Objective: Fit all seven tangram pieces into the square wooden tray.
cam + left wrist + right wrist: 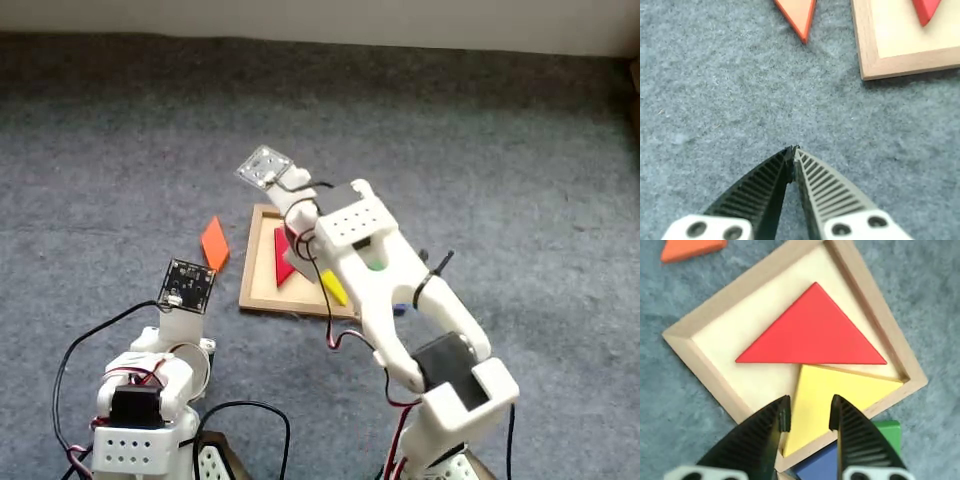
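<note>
Left side first: my left gripper (pixel 792 148) hangs low over the grey mat (pixel 500 150) with its fingers pressed together, holding nothing. The orange piece (pixel 214 243) lies flat on the mat at about 10 o'clock from the wooden tray (pixel 250 265), just beside its rim. My worry there is that the piece is thin and flush with the fabric, so a pinch could skate it away or shove it against the frame.

In the tray, the red triangle (pixel 815 332) and the yellow triangle (pixel 835 390) sit edge to edge. I can't tell whether the yellow one is fully seated at its corner. My right gripper (pixel 809 412) hovers over the yellow with its jaws apart and empty. If it drops here, a fingertip could catch the yellow edge, tip it and knock the red out of line.

The blue piece (pixel 815 465) and the green piece (pixel 890 432) crowd the frame around 4 o'clock. Dragging either could pull the loose tray along, and both arms converging risks a clash
</note>
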Action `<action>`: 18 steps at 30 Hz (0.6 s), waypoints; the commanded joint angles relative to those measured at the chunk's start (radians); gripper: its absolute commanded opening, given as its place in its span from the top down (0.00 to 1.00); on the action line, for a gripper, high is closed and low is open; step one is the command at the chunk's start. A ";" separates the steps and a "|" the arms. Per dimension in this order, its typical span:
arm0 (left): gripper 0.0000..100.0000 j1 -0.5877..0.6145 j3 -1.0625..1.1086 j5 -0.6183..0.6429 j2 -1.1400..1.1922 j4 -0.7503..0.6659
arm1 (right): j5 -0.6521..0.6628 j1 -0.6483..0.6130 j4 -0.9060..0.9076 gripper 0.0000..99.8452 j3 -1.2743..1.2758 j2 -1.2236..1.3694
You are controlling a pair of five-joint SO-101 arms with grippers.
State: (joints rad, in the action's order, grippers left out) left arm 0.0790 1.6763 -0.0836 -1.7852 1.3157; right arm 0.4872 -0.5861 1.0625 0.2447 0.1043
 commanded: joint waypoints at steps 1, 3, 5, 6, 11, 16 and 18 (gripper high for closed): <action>0.97 0.008 0.021 0.009 -0.015 0.003 | 0.063 -0.022 -0.150 0.87 0.127 -0.116; 0.97 0.008 0.021 0.009 -0.015 0.003 | 0.087 -0.033 -0.205 0.86 0.193 -0.130; 0.97 0.008 0.021 0.009 -0.015 0.003 | 0.094 -0.038 -0.226 0.82 0.234 -0.131; 0.97 0.008 0.021 0.009 -0.015 0.003 | 0.092 -0.042 -0.234 0.79 0.245 -0.131; 0.97 0.008 0.021 0.009 -0.015 0.003 | 0.091 -0.082 -0.346 0.69 0.309 -0.131; 0.97 0.008 0.021 0.009 -0.015 0.003 | 0.095 -0.124 -0.429 0.69 0.349 -0.131; 0.97 0.008 0.021 0.009 -0.015 0.003 | 0.094 -0.131 -0.429 0.69 0.348 -0.131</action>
State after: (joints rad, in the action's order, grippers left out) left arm 0.0790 1.6763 -0.0836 -1.7852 1.3157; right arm 0.5700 -0.6966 0.6590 0.6007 0.0292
